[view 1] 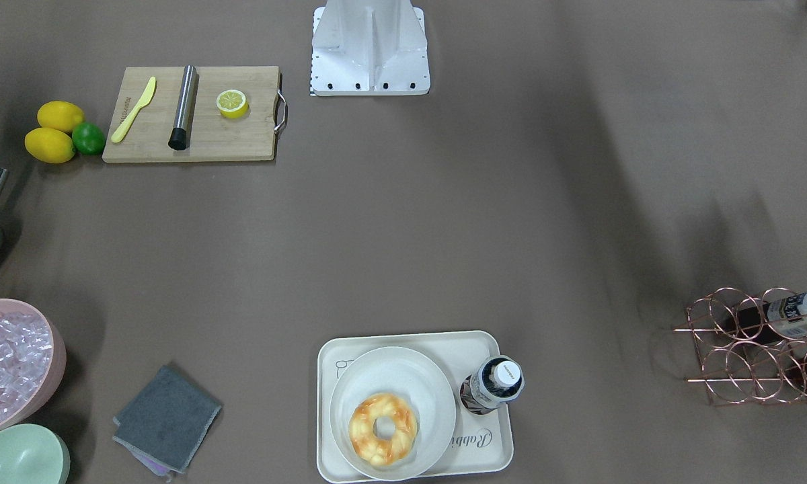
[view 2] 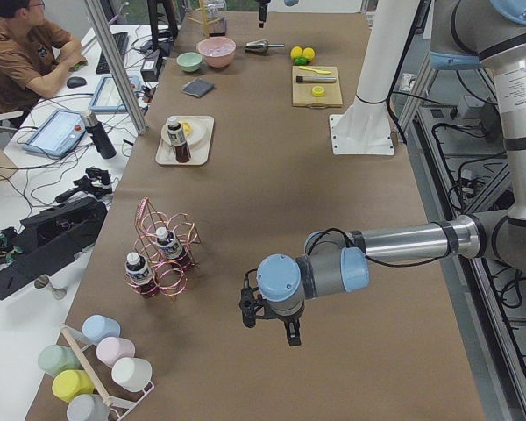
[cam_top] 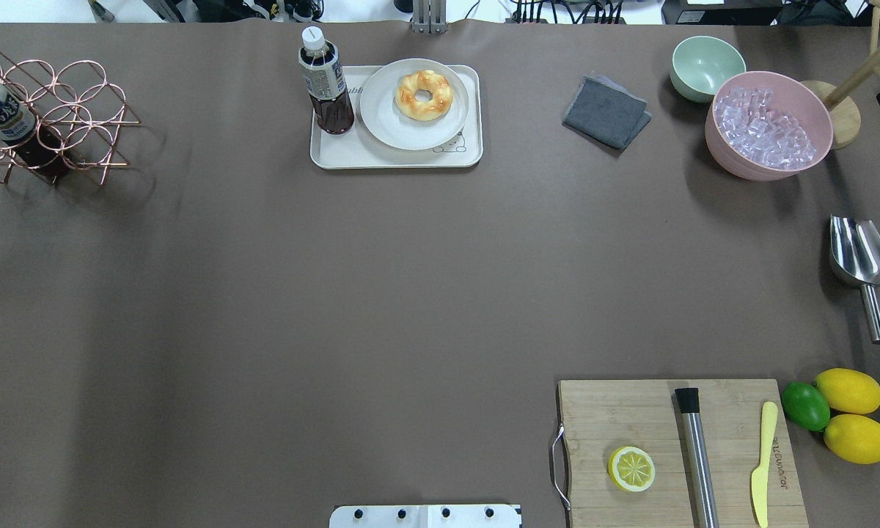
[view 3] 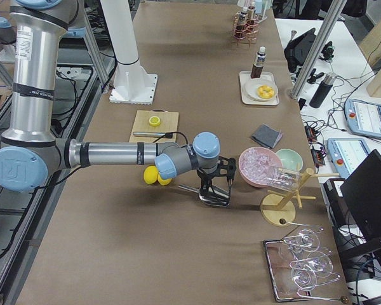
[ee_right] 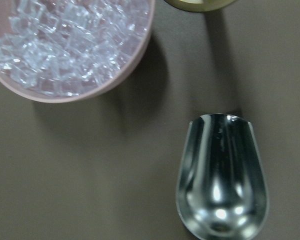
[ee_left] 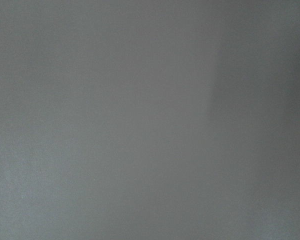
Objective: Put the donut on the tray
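Note:
The golden-orange donut [view 1: 383,429] [cam_top: 424,94] lies on a round off-white plate [view 1: 390,376] that stands on the cream-white tray [view 1: 491,447] [cam_top: 337,150] at the table's far edge. It also shows small in the left side view [view 2: 186,129] and the right side view [view 3: 265,93]. My left gripper [view 2: 270,331] hangs over bare table far from the tray, and I cannot tell whether it is open. My right gripper [view 3: 216,194] hangs over the metal scoop [ee_right: 221,175], and I cannot tell whether it is open. Neither wrist view shows fingers.
A dark drink bottle [cam_top: 325,81] stands on the tray beside the plate. A copper wire rack [cam_top: 51,121] holds bottles. A pink bowl of ice [cam_top: 768,125], a green bowl [cam_top: 706,67], a grey cloth [cam_top: 605,111], a cutting board [cam_top: 678,451] with a lemon half [cam_top: 631,468], and lemons [cam_top: 851,414] lie on the right.

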`<act>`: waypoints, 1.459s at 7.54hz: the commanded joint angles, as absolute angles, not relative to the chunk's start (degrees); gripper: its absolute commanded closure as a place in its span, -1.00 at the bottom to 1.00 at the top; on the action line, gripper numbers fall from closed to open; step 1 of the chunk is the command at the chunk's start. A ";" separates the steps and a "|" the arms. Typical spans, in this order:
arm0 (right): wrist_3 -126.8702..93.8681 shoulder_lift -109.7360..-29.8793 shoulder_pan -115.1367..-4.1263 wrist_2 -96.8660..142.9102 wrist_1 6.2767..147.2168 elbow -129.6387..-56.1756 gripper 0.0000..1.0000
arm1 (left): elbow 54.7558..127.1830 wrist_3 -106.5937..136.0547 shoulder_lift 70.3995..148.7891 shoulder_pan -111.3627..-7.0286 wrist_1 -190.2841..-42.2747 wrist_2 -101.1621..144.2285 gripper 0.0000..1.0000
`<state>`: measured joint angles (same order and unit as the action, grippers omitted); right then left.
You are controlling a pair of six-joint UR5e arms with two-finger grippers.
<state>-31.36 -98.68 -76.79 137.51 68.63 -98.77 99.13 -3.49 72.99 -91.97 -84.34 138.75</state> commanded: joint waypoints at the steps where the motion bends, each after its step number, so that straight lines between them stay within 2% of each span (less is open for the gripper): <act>1: -19.56 -99.32 -79.26 137.46 72.84 -96.51 -1.00 | 99.05 -3.52 73.04 -91.85 -84.37 138.60 -0.96; 4: -7.25 -98.53 -85.41 138.08 82.85 -97.29 -1.00 | 98.96 -3.25 73.56 -91.85 -84.29 138.52 -0.96; 11: -6.86 -97.65 -86.22 138.08 83.85 -97.91 -1.00 | 100.71 -2.90 74.62 -92.19 -84.11 138.60 -0.96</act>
<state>-6.87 -97.77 -86.19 138.08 83.82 -97.94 99.76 -2.87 74.58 -91.89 -84.11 138.62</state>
